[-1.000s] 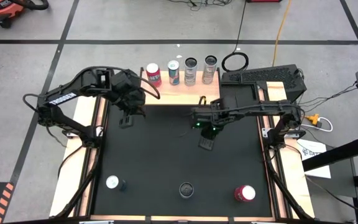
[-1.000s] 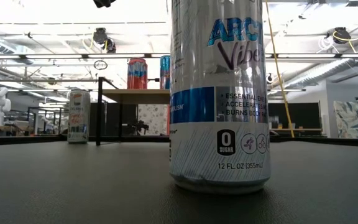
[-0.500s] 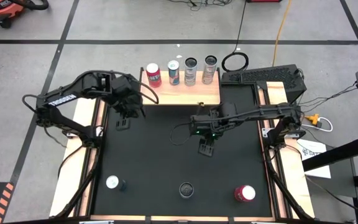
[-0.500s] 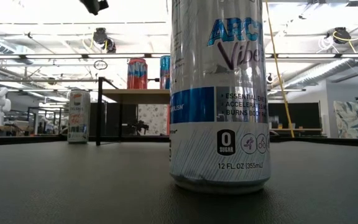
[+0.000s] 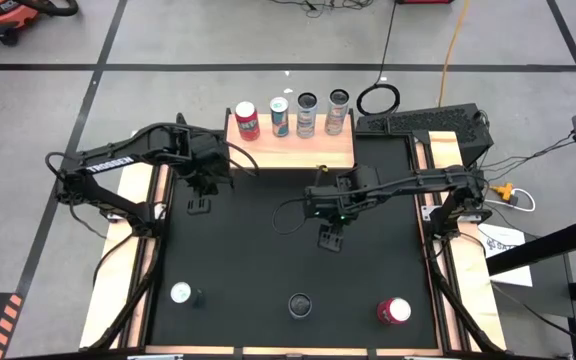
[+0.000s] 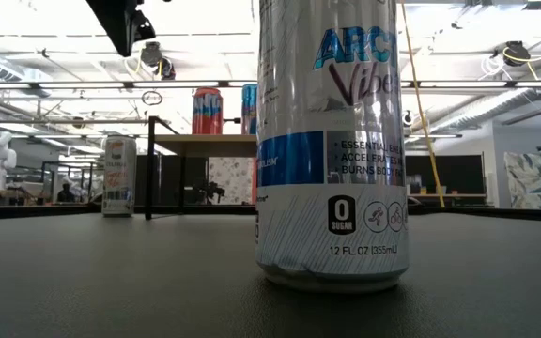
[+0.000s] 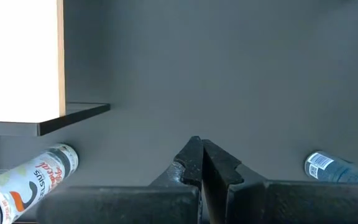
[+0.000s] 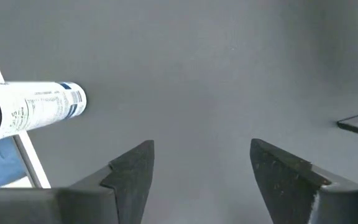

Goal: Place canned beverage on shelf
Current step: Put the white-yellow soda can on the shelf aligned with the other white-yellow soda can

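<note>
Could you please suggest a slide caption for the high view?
Four cans line the shelf; three show on the black table, both grippers, left and right, empty above it.

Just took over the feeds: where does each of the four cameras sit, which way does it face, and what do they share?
High view: overhead, straight down; both arms, the shelf with four cans, three visible cans on the black table.
Low view: table height, looking level across; the silver can fills it, one arm's tip at top.
Left wrist view: looks at the table; left gripper shut.
Right wrist view: looks at the table; right gripper open, empty.
Shared: shelf in high, low and left wrist views.
</note>
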Available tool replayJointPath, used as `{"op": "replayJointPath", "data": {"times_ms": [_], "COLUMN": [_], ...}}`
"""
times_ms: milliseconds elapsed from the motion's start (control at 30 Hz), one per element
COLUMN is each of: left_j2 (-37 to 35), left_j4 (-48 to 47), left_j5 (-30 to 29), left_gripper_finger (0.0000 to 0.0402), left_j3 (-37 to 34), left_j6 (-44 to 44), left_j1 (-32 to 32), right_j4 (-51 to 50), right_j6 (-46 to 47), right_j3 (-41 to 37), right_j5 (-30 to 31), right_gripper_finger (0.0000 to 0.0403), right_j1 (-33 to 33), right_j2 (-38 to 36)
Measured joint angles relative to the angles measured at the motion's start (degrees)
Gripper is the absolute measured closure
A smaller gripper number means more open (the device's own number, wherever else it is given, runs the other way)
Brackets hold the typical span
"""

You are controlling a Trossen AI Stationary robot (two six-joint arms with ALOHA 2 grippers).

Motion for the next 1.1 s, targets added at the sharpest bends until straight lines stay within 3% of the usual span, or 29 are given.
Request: {"op": "replayJointPath", "data": {"times_ms": [467,900,1100], "left_j2": [2.42,2.58,2.58], "left_j4": [-1.87,-1.79,-0.14], "left_j5": [0.24,-0.29,-11.42], "left_gripper_finger": [0.0389,0.0240,0.0184], "left_j3": [0.02,-7.38,-11.37], "left_j6": [-0.08,0.00,-0.03], "left_j1": [-0.07,-0.07,0.00], "right_j4": [-0.07,-0.06,-0.07], "right_j6": [2.80,3.12,3.10], "right_j3": [0.00,0.02,0.02], "right_j5": [-0.02,-0.02,-0.02], "right_gripper_finger": [0.0158,0.0158,0.0158], "right_j1": [0.00,0.02,0.01], "right_j2": [0.00,0.00,0.00]}}
